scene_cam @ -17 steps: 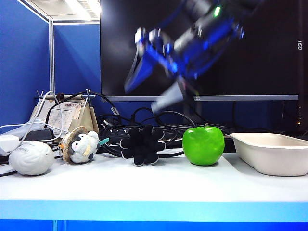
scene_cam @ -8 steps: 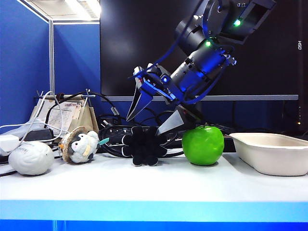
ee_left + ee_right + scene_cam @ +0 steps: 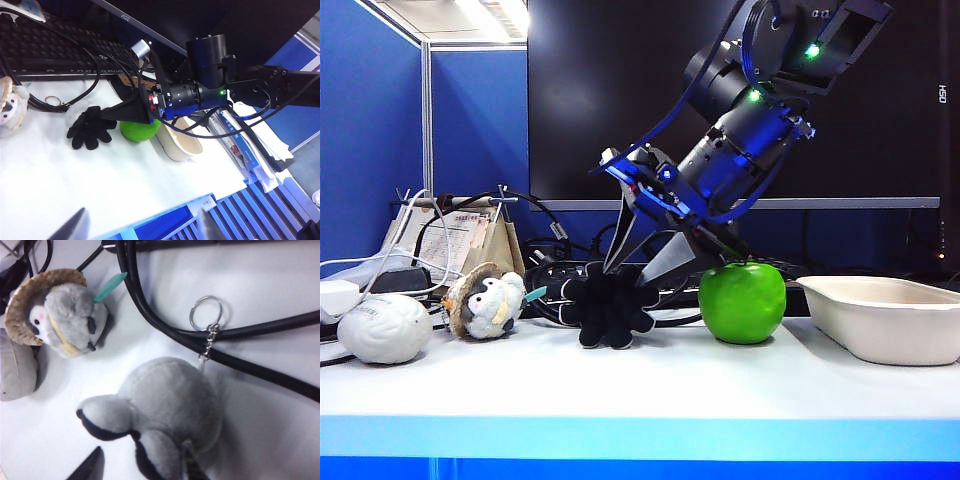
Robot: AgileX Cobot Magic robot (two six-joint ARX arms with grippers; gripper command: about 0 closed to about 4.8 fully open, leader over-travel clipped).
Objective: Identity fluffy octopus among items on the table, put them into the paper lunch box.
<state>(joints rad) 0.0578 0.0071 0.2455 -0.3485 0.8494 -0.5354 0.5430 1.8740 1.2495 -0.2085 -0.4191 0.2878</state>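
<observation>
The fluffy octopus (image 3: 608, 308) lies on the table (image 3: 640, 390) left of the green apple (image 3: 742, 302), black underside toward the exterior camera. My right gripper (image 3: 632, 276) reaches down onto it from the upper right. In the right wrist view the grey plush body (image 3: 170, 405) fills the middle. One finger of the right gripper (image 3: 142, 471) presses into the plush; the other (image 3: 92, 466) stands a little off a tentacle. The paper lunch box (image 3: 885, 315) sits at the far right. My left gripper (image 3: 142, 232) hangs open high above the table's front edge, holding nothing.
A brown-and-white plush bird (image 3: 485, 300) and a grey-white brain-shaped ball (image 3: 385, 328) sit at the left. Black cables (image 3: 165, 335) run behind the octopus, close to its metal ring (image 3: 206, 313). A keyboard (image 3: 45, 50) and monitor stand behind.
The right arm came down over the octopus and its jaws narrowed around it. The octopus shifted slightly left and lower. The left gripper stayed still.
</observation>
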